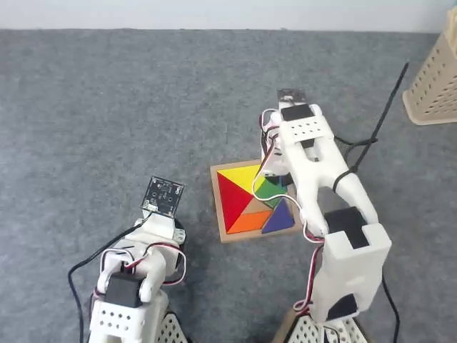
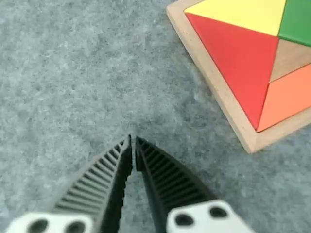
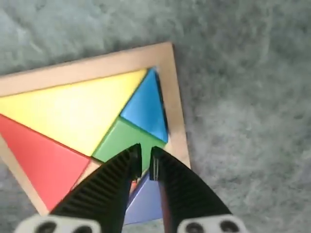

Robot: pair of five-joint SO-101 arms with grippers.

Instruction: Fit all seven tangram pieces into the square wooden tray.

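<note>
In the high view, I am looking down on a table covered in grey carpet [image 1: 107, 107]. The square wooden tray [image 1: 218, 204] is lying near the middle. A yellow triangle [image 1: 239, 177] is filling its far side and a red triangle [image 1: 232, 201] its left side. The right arm [image 1: 314, 164] is leaning over the tray's right half. The left arm [image 1: 139, 271] is sitting folded to the left of the tray, apart from it. A beige slotted container [image 1: 435, 78] is standing at the far right edge.

In the left wrist view, the left gripper [image 2: 133, 141] is hanging over bare carpet, its ribbed black fingers pressed together on nothing. A corner of the tray is lying nearby, with an orange piece [image 2: 291, 97] touching the red one. A plain wood-coloured patch [image 2: 291, 58] is showing beside them; I cannot tell whether it is a piece or tray floor.

In the right wrist view, the right gripper [image 3: 144, 156] is hovering above the green square [image 3: 116, 141], its fingers drawn almost together and holding nothing. A blue triangle [image 3: 146, 107] is sitting against the tray's rim, and a purple piece [image 3: 143, 196] is showing between the fingers.
</note>
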